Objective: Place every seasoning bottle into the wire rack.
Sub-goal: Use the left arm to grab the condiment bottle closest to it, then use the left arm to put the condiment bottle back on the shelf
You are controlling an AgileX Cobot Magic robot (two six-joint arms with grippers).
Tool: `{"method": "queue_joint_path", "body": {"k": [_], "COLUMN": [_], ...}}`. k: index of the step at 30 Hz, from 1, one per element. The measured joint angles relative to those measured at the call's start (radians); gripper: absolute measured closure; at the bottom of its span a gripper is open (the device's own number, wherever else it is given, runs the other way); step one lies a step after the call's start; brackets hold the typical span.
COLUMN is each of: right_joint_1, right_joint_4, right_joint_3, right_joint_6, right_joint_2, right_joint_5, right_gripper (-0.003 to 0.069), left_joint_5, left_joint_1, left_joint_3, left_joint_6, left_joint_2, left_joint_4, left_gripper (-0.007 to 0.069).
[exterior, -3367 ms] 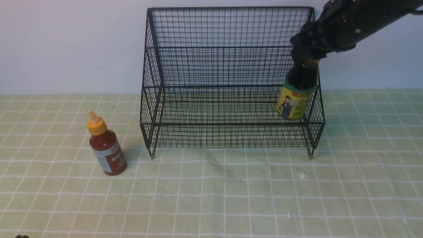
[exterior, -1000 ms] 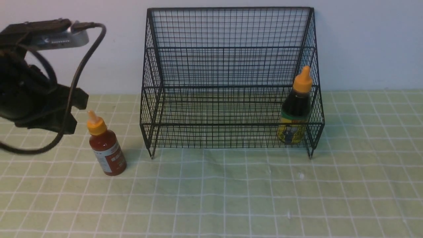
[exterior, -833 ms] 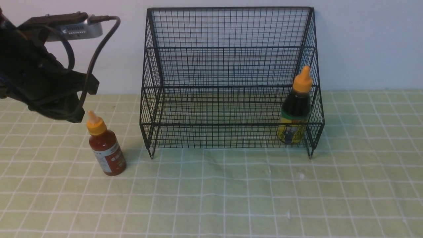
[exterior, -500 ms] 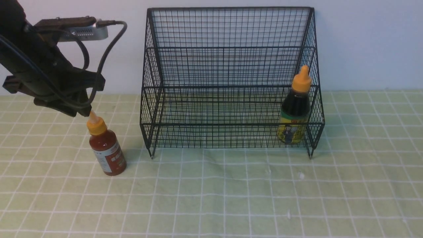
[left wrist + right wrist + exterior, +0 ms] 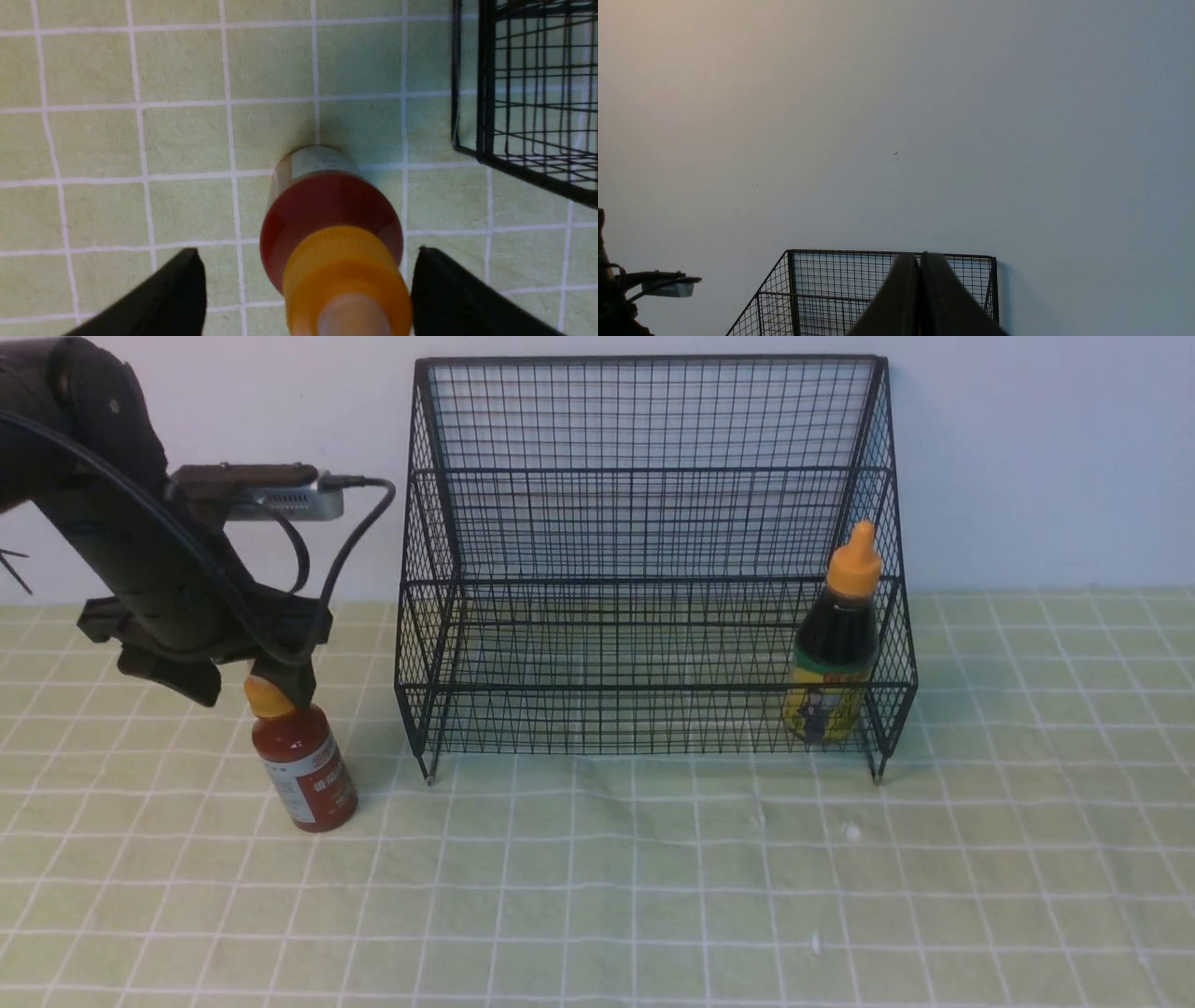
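Note:
The red seasoning bottle (image 5: 303,770) stands on the green checked cloth, left of the wire rack (image 5: 653,476). My left gripper (image 5: 250,689) is open and lowered over its orange cap. In the left wrist view the two black fingers (image 5: 182,289) flank the cap (image 5: 345,275) of the red bottle (image 5: 327,200) without clamping it. The dark seasoning bottle (image 5: 831,653) with the yellow label stands upright inside the rack, in its right end. My right gripper (image 5: 920,255) is shut and empty, held high and facing the wall above the rack (image 5: 822,280); it is out of the front view.
The rack's left front corner (image 5: 467,144) lies close beside the red bottle. The wall rises right behind the rack. The green checked cloth (image 5: 597,896) covers the table in front of the rack.
My left arm has swung in and come down over the red bottle's cap, and its jaws have opened. Before that, the right arm left the dark bottle in the rack and withdrew.

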Motion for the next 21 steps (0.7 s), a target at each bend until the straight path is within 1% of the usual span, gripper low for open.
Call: {"method": "queue_joint_path", "body": {"k": [4,7,8,11,15,19,21], "right_joint_1": [0.000,0.000,0.000,0.000,0.000,0.000,0.000], "right_joint_4": [0.000,-0.003,-0.004,-0.005,-0.006,-0.006,-0.006], "right_joint_3": [0.000,0.000,0.000,0.000,0.000,0.000,0.000], "right_joint_6": [0.000,0.000,0.000,0.000,0.000,0.000,0.000], "right_joint_2": [0.000,0.000,0.000,0.000,0.000,0.000,0.000], "right_joint_5": [0.000,0.001,0.001,0.001,0.002,0.010,0.012], "right_gripper": [0.0672,0.0672,0.0672,0.0672,0.0672,0.0672,0.0672], "left_joint_5": [-0.014,-0.014,-0.013,0.004,0.082,0.160,0.182], "left_joint_1": [0.000,0.000,0.000,0.000,0.000,-0.006,-0.029], "left_joint_3": [0.000,0.000,-0.002,-0.011,-0.053,-0.175,-0.242], "left_joint_6": [0.000,0.000,0.002,0.003,0.003,0.003,0.002], "left_joint_2": [0.028,0.031,0.028,0.027,-0.010,-0.078,-0.108], "left_joint_4": [0.002,-0.004,-0.002,0.013,0.059,0.075,0.075], "left_gripper": [0.0155,0.0319,0.0348,0.0344,0.0344,0.0344,0.0344]}}
